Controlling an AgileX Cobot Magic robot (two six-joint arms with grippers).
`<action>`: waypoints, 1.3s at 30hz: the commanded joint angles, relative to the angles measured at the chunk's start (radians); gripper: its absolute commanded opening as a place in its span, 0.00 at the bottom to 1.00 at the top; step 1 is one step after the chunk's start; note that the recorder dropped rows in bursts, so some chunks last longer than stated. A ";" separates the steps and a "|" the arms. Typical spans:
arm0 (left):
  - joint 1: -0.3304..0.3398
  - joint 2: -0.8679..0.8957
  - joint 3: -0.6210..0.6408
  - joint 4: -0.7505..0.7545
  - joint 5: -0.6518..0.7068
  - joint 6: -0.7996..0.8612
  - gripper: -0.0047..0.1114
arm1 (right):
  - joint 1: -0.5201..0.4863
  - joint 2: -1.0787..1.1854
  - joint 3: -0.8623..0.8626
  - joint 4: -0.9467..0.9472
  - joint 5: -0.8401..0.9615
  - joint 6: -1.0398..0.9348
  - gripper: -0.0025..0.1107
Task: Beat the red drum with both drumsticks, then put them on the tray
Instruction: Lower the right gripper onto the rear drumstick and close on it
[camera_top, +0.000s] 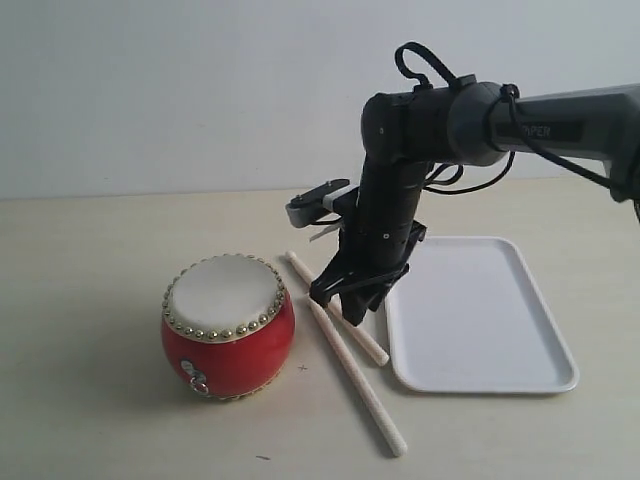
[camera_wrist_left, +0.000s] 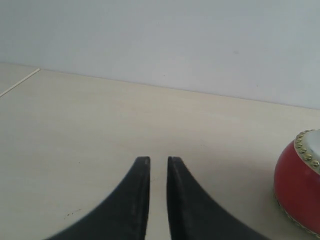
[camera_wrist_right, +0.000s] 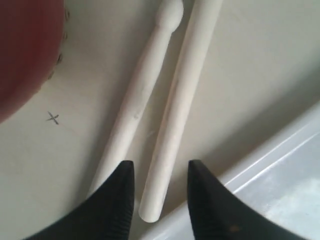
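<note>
- My right gripper (camera_top: 340, 305) hung parted over the drumsticks (camera_top: 367, 397), which lay close together between the red drum (camera_top: 228, 330) and the tray (camera_top: 490, 320); closing risked pinching both.
- My left gripper (camera_wrist_left: 158, 165) was nearly closed and empty.

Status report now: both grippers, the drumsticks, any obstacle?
Right gripper open over one of two slim pale wooden drumsticks, not gripped. Left gripper slightly open, empty, off the round red drum. Sticks lie on table beside white rectangular plastic tray. Nothing blocks them.

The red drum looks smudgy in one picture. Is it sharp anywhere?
Right wrist view: the red drum is just a blurry red patch, out of focus. Exterior view: sharp, with its gold studs clear. Left wrist view: only its edge shows, fairly sharp.
</note>
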 joint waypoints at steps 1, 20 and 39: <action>-0.006 -0.007 -0.003 -0.009 -0.003 0.007 0.17 | 0.001 0.029 -0.030 -0.013 0.021 0.003 0.37; -0.006 -0.007 -0.003 -0.009 -0.003 0.009 0.17 | 0.001 0.083 -0.030 -0.055 0.004 0.003 0.41; -0.006 -0.007 -0.003 -0.009 -0.003 0.008 0.17 | 0.023 0.105 -0.030 -0.042 -0.027 0.001 0.40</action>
